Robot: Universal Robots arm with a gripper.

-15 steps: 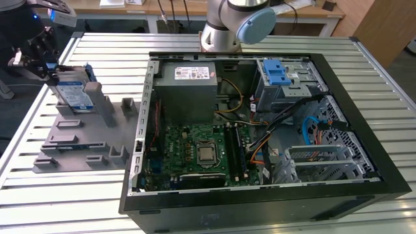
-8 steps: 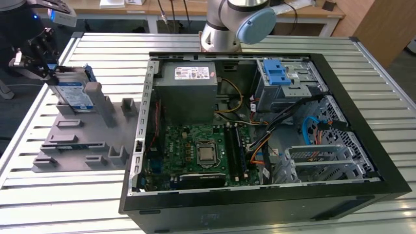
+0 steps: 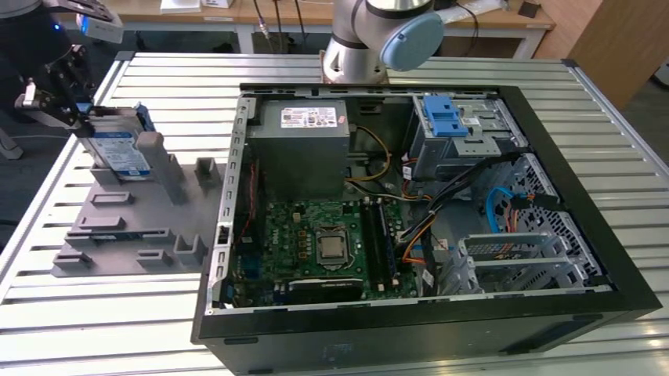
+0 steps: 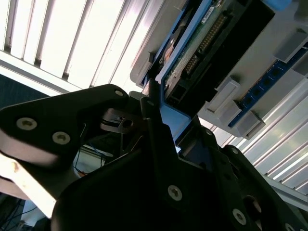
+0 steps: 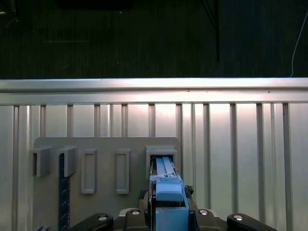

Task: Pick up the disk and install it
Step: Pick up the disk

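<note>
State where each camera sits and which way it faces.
Exterior view: high off the arm, looking down on the table and open computer case; arm and gripper show.
First wrist view: on the arm, facing the grey holder and table edge; gripper body shows.
Second wrist view: on the arm, facing the disk's circuit-board side; gripper shows.
Shared: the disk in the holder, in all three.

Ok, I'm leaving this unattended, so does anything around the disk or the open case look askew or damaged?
Nothing stands out. The disk stands on edge in a slot of the grey holder, with the gripper at its upper end. The open computer case lies flat, with no visible damage.
</note>
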